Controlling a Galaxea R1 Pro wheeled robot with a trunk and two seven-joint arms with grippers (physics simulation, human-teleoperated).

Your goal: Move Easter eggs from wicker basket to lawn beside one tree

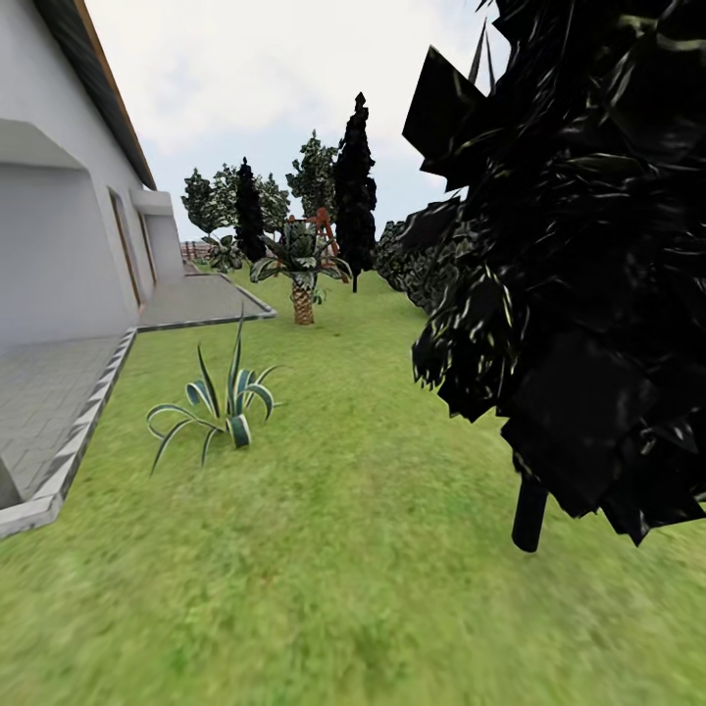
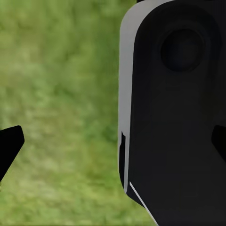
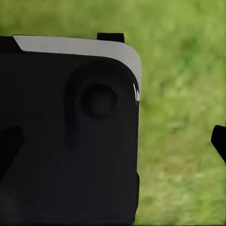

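The lawn (image 1: pixel 353 510) spreads ahead as mottled green grass. The Easter eggs and the wicker basket are out of view. Far back, leafy green trees (image 1: pixel 316 176) rise behind the garden. In the left wrist view my left gripper (image 2: pixel 115 143) is open, its black fingertips (image 2: pixel 10 146) spread wide over grass and a dark, grey-edged part of my own body (image 2: pixel 174 117). The right gripper (image 3: pixel 115 143) is open too, one fingertip (image 3: pixel 219 141) over grass, with nothing held.
A dark cypress-like tree (image 1: pixel 579 245) looms close on the right, its trunk (image 1: pixel 529 515) in the grass. A striped spiky plant (image 1: pixel 221 407) grows left of centre. Grey paving (image 1: pixel 44 402) and a white house wall (image 1: pixel 59 226) line the left. A short palm (image 1: pixel 302 270) stands farther back.
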